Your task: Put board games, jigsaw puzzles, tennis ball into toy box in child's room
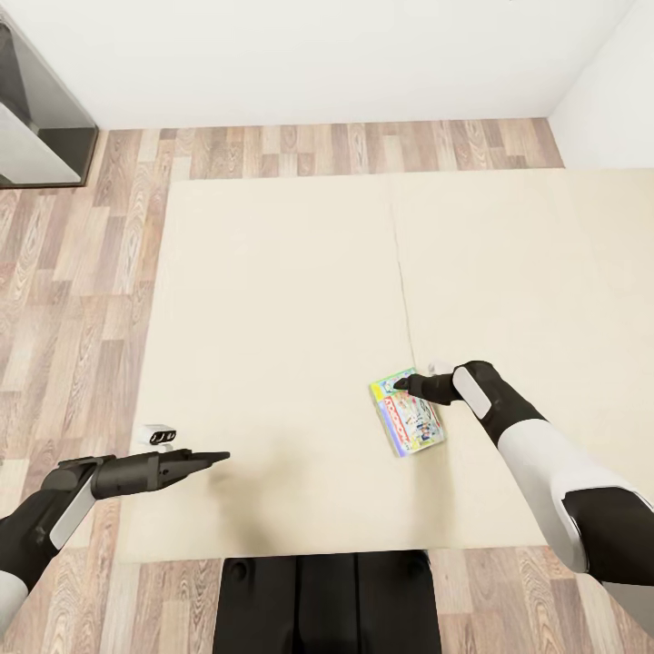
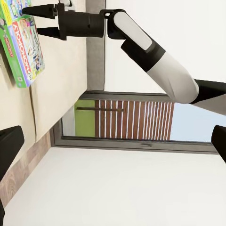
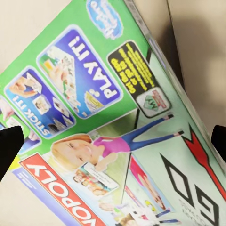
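Observation:
A green-bordered board game (image 1: 409,420) lies flat on the beige mattress of the bed (image 1: 272,309), near its front edge on the right. My right gripper (image 1: 398,383) hovers over the box's far end, open, its two fingers spread with nothing between them. The left wrist view shows that right gripper (image 2: 40,21) from the side, just above the same board game (image 2: 23,47). Close up in the right wrist view, the board game (image 3: 113,122) shows its printed lid, with dark fingertips (image 3: 9,150) at both picture edges. My left gripper (image 1: 218,457) is open over the bed's front left corner, holding nothing.
Wood-plank floor (image 1: 82,300) runs along the bed's left side and far end. A dark-framed unit (image 1: 41,109) stands at the far left by the white wall. A window (image 2: 122,120) appears beyond the bed. My dark base (image 1: 327,599) is against the bed's front edge.

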`<state>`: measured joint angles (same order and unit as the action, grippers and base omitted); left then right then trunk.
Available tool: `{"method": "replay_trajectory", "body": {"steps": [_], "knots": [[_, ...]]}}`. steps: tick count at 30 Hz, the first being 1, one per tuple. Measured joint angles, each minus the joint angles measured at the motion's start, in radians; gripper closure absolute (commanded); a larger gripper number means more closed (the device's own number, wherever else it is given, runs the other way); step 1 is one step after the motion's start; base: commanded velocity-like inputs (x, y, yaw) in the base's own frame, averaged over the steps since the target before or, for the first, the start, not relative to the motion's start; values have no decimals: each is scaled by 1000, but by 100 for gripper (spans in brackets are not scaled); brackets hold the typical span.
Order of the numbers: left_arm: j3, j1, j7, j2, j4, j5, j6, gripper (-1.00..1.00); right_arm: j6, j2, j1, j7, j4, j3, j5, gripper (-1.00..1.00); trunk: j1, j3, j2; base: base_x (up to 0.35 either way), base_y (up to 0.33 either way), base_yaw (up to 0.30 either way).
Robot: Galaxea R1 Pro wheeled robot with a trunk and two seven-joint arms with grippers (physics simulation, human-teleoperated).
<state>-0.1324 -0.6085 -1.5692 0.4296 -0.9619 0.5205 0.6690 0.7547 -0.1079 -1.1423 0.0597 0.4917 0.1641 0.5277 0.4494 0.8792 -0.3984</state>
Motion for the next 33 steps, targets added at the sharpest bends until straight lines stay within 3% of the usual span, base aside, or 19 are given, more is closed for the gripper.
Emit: {"method": "replay_trajectory", "body": {"steps": [33], "knots": [[1, 0, 0, 0, 0, 0, 0, -100, 0, 0, 0, 1, 0, 0, 0, -100, 0, 0, 0, 0, 22, 5]]}}
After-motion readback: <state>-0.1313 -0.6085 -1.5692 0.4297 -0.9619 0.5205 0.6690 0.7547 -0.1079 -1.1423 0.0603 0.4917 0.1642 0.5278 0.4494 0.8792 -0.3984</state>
